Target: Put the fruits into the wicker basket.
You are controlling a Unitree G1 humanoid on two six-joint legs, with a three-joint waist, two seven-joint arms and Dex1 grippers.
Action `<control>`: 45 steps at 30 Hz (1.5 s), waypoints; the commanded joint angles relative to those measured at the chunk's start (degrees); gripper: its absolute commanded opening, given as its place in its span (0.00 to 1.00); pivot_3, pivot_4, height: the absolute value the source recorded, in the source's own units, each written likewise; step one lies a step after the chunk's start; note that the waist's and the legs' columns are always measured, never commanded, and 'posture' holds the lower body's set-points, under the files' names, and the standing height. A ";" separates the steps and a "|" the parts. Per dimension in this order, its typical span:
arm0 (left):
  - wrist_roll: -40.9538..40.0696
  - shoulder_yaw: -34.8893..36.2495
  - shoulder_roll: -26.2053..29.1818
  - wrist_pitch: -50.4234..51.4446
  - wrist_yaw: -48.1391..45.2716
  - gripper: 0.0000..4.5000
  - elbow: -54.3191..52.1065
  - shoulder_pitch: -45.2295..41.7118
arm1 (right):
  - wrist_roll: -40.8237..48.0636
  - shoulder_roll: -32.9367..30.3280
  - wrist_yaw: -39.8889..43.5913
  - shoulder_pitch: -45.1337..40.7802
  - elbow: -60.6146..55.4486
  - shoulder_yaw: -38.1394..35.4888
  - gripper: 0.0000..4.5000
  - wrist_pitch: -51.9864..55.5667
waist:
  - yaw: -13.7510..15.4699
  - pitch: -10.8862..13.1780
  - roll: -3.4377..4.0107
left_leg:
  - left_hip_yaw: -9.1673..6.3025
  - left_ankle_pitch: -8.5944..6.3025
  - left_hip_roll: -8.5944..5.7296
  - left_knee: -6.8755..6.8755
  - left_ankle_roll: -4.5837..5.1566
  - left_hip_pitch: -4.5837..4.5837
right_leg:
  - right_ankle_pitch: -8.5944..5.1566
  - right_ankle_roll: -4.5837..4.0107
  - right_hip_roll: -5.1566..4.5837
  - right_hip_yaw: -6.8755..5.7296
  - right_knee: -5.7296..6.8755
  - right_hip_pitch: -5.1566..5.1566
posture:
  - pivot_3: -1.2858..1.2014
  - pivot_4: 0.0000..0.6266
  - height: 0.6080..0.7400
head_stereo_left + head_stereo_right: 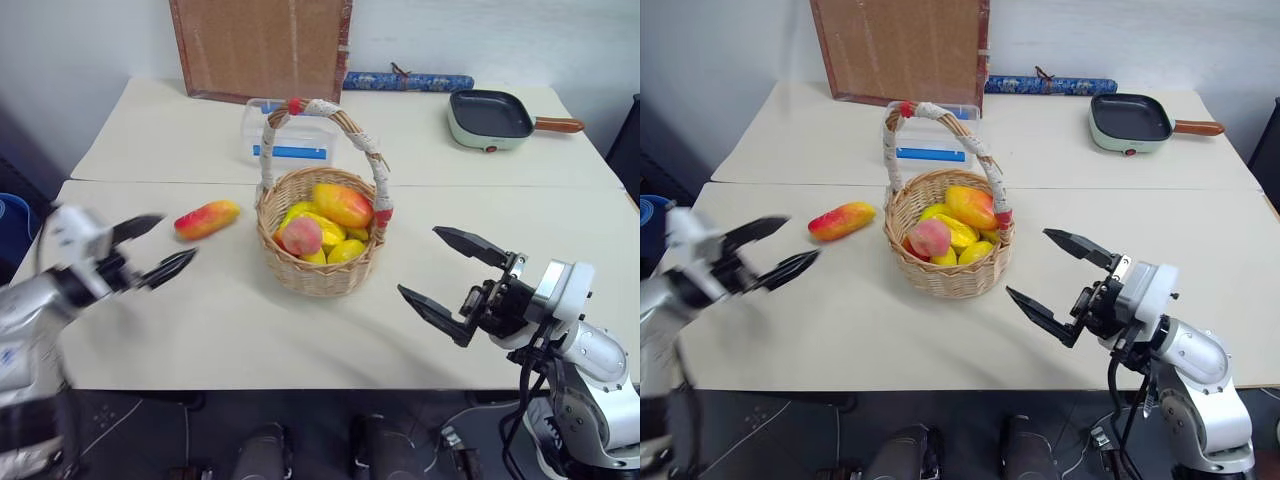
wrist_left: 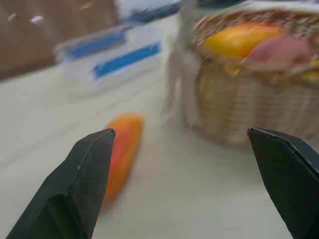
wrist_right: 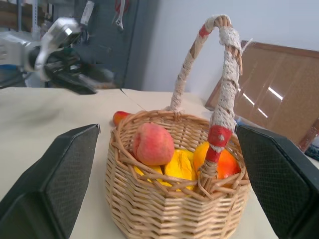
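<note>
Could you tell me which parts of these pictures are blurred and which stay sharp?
Left eye view: the left gripper and its arm are smeared, while the wicker basket and right gripper are crisp. Left wrist view: the mango on the table and the basket are soft. Right wrist view: the peach is sharp.

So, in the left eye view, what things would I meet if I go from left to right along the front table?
left end effector → mango on the table → wicker basket, holding a peach and other fruit → right end effector
</note>
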 commanded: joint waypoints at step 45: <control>6.94 -22.81 3.43 -10.58 -25.78 0.45 26.81 -43.67 | -5.99 1.98 -0.61 9.33 3.45 0.69 1.00 -15.18 | 0.31 -0.03 -0.42 | 1.18 -0.07 0.13 0.17 0.16 -0.21 | 0.24 -0.10 0.33 -0.35 0.53 -0.86 | 0.52 0.24 1.00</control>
